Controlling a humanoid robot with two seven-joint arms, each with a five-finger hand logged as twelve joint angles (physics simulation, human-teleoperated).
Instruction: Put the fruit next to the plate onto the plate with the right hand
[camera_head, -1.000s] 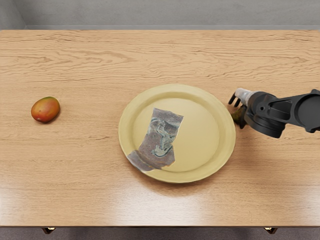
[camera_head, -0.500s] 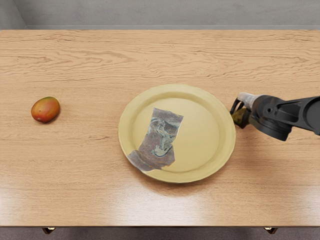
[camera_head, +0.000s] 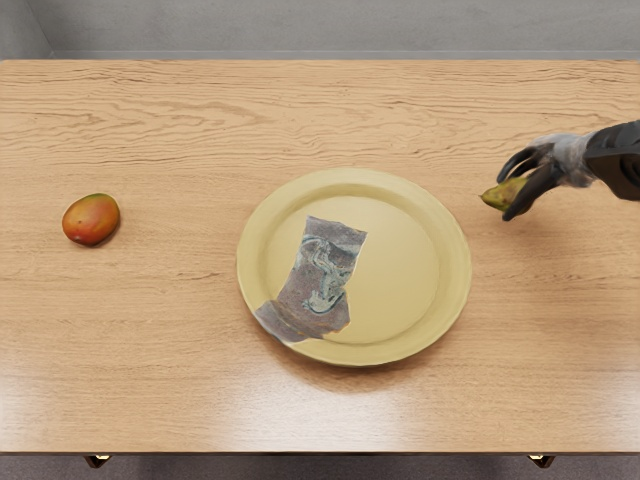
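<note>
On a wooden table (camera_head: 300, 110), the right hand (camera_head: 541, 168), reaching in from the right edge, curls its dark fingers (camera_head: 522, 201) around a small yellow-green fruit (camera_head: 498, 196) near the plate (camera_head: 452, 290) (right of its rim, not over it), apparently gripped for carrying left onto it.

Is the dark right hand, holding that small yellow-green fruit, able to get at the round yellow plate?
Probably yes: the right hand, gripping the fruit, is just right of the plate, with no object between them.
</note>
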